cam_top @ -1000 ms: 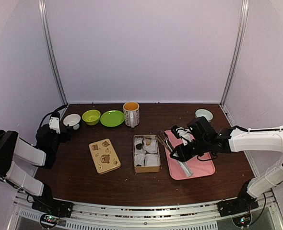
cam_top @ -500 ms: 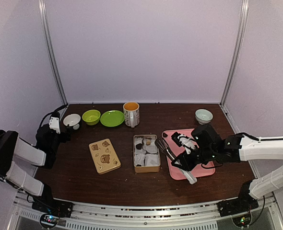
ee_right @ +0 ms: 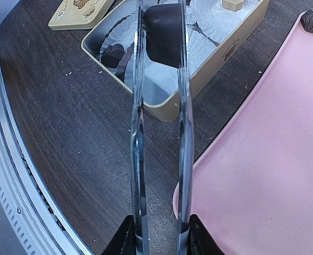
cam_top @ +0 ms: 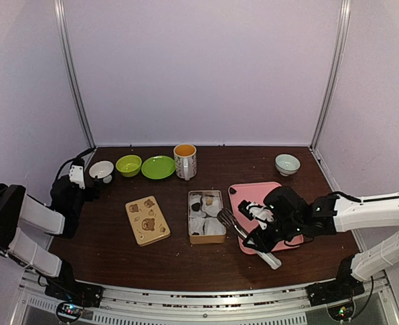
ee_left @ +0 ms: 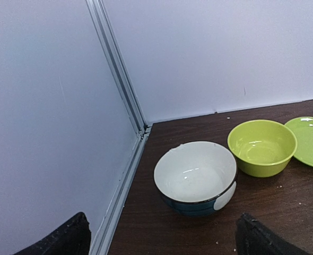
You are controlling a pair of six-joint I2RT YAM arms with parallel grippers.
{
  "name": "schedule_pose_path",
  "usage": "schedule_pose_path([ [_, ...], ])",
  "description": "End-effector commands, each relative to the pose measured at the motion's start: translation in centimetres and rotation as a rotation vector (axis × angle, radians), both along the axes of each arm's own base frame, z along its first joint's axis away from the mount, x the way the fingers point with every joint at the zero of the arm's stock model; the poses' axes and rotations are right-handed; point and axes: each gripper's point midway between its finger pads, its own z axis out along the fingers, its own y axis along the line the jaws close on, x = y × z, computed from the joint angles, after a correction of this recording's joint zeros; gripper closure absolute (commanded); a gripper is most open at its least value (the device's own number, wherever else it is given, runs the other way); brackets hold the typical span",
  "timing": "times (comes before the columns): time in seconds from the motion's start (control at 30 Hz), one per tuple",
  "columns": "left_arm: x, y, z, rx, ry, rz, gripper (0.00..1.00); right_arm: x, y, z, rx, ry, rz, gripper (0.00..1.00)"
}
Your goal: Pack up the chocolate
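Note:
My right gripper (ee_right: 159,240) (cam_top: 264,235) is shut on the handle end of metal tongs (ee_right: 138,133) (cam_top: 230,221). The tong tips pinch a dark brown chocolate (ee_right: 164,33) over the right side of the open tan tin (ee_right: 173,109) (cam_top: 198,237). Inside the tin, white paper cups hold a dark chocolate (cam_top: 196,204) and a lighter one (ee_right: 232,4) (cam_top: 208,200). Another dark chocolate (ee_right: 309,21) lies at the far corner of the pink tray (ee_right: 268,159) (cam_top: 257,190). My left gripper (ee_left: 162,241) (cam_top: 78,180) stands open at the far left, empty.
The bear-printed lid (cam_top: 147,220) (ee_right: 78,11) lies left of the tin. Along the back stand a white bowl (ee_left: 196,176) (cam_top: 101,170), a green bowl (ee_left: 261,146) (cam_top: 128,164), a green plate (cam_top: 158,166), a mug (cam_top: 184,160) and a pale bowl (cam_top: 287,162).
The right arm has drawn nearer, keeping the tong tips by the tin's right side. The left arm has not moved.

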Motion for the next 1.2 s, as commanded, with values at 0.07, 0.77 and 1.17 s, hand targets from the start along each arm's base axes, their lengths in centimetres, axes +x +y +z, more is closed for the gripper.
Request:
schedule_pose_path([
  [0.07,0.5,0.1,1.7,-0.008,-0.063,-0.002,0.02,-0.2,0.1,0.1,-0.024,-0.015,0.021,0.72],
  [0.77,0.5,0.1,1.6,-0.008,-0.062,-0.003,0.02,-0.2,0.9,-0.6,-0.075,-0.010,0.052,0.60],
  [1.17,0.5,0.1,1.7,-0.008,-0.063,-0.003,0.02,3.8,-2.2,2.1,-0.125,-0.193,-0.182,0.60],
])
